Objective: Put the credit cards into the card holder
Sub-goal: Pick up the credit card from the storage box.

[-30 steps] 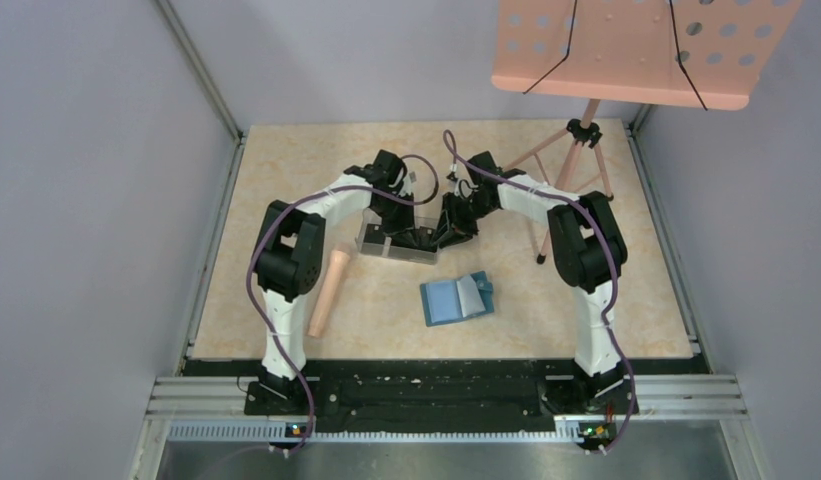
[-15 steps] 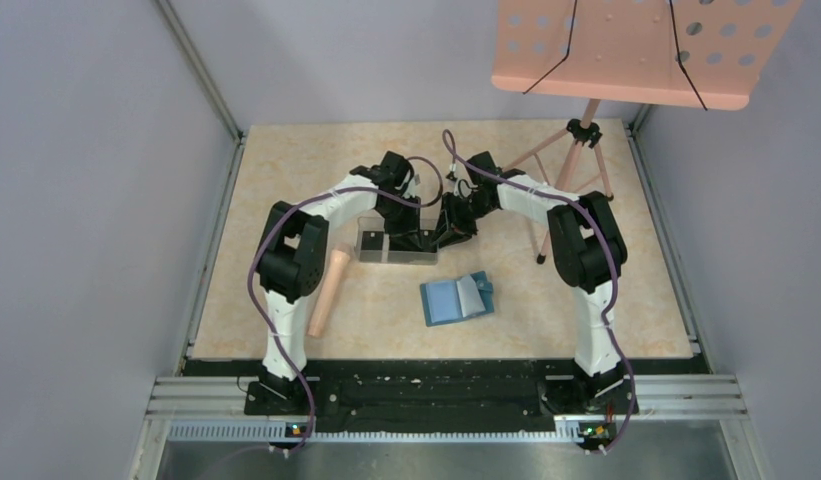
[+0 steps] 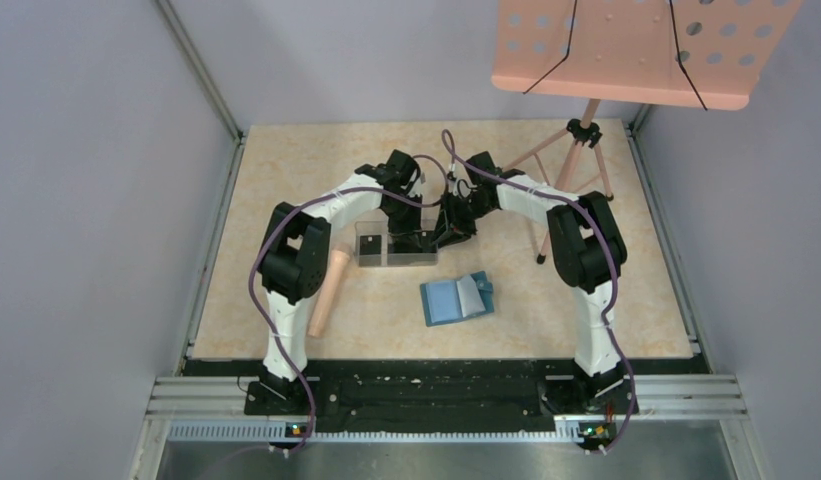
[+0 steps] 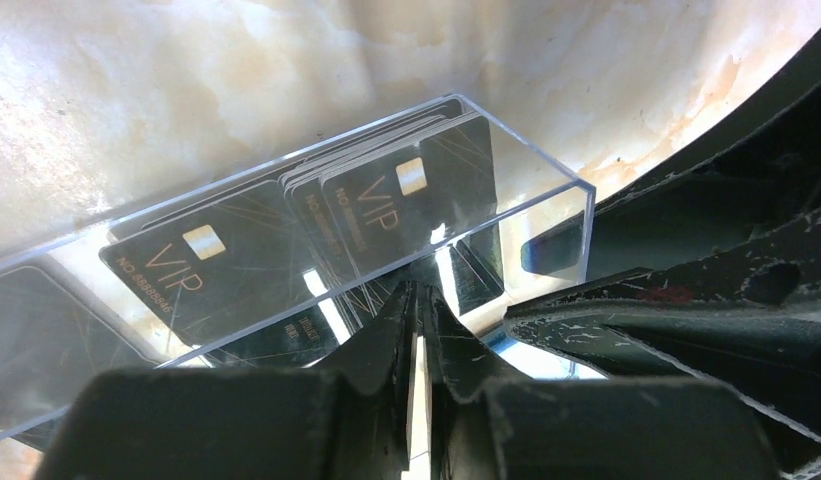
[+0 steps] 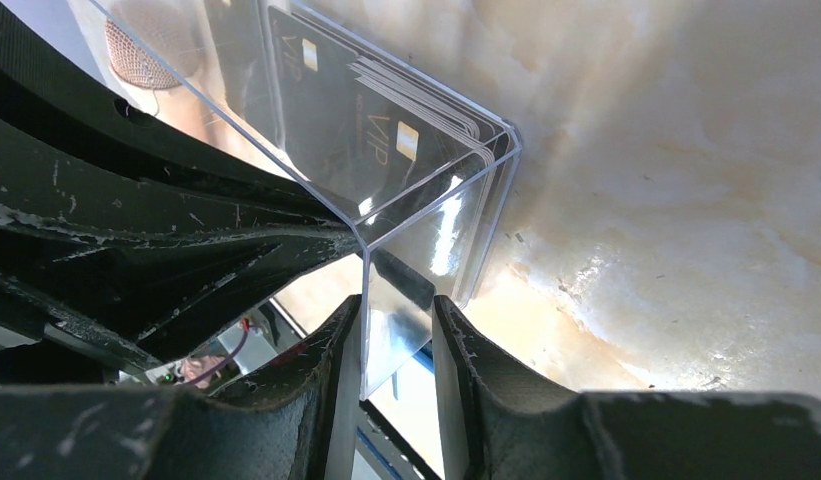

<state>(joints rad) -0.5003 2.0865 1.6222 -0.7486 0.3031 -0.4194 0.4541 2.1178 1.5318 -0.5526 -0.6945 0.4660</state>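
Both arms reach forward, grippers meeting. Left gripper (image 4: 418,300) pinched nearly closed; right gripper (image 5: 396,312) clamped across clear box (image 5: 441,225) end.

black cards (image 4: 176,285) with gold vip lettering; teal wallet (image 3: 448,301); clear box (image 3: 367,244)

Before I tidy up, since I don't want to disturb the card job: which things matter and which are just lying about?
Job: black cards, clear box holding them, blue wallet.
Lying about: beige tube, music stand.
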